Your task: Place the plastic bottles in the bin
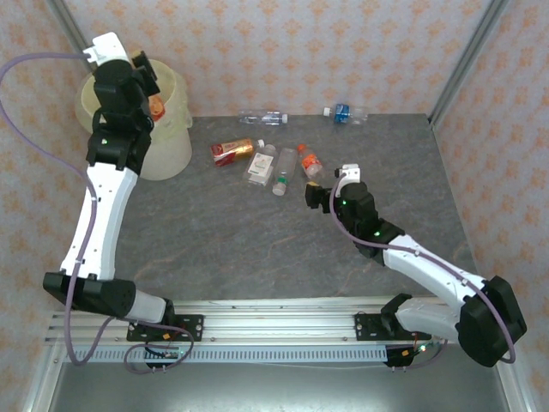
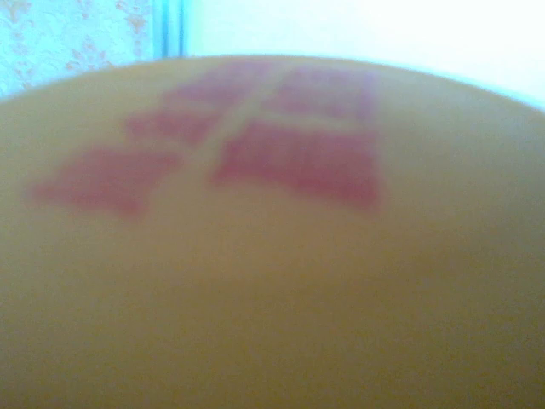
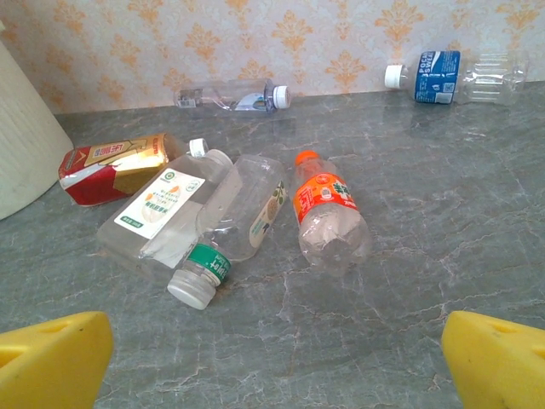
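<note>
Left gripper (image 1: pixel 151 96) high, clamped; right gripper (image 1: pixel 311 196) low, agape.

Lab cell: wallpapered panels (image 1: pixel 300 51), aluminium rails (image 1: pixel 274 319)

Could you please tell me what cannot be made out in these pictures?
- Left wrist view: blurred orange surface against the lens; unidentifiable.
- Top view: left gripper, fingers hidden by its own wrist; grip unclear.
- Top view: inside of the bin, mostly covered by that arm.
- Top view: labels on the bottles, too small to read.
</note>
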Available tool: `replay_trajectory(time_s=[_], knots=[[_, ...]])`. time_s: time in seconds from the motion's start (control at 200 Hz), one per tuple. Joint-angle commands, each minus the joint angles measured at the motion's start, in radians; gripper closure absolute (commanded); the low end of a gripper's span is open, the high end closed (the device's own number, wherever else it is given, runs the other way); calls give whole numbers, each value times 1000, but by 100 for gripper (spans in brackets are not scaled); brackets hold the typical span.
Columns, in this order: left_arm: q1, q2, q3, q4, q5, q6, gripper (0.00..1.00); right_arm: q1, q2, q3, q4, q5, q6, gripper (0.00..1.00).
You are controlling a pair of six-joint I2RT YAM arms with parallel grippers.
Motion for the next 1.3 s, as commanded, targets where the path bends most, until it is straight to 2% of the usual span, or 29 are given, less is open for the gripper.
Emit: replay_trajectory(time_s=[0.0,0.185,0.26,0.44,0.736,1.136,1.296], knots=[[56,63,50,41,51,37,44,0,13,46,-6,-5,6,1],[149,172,121,44,97,17,43,0,18,56,-30,-15,-4,1],[186,236,174,6,171,0,42,1,17,54,-33,-14,-5,1],[253,392,332,-121,259,-61,42,0,13,54,-50,-15,-3,1],[279,622,556,-351,259,-31,41,-1,10,50,-64,-8,-8,1],[291,735,560,-437,229,-132,37,-2,-1,46,-85,12,-13,1],[291,758,579,-503,170,-220,28,-4,-7,35,-85,25,-7,1]])
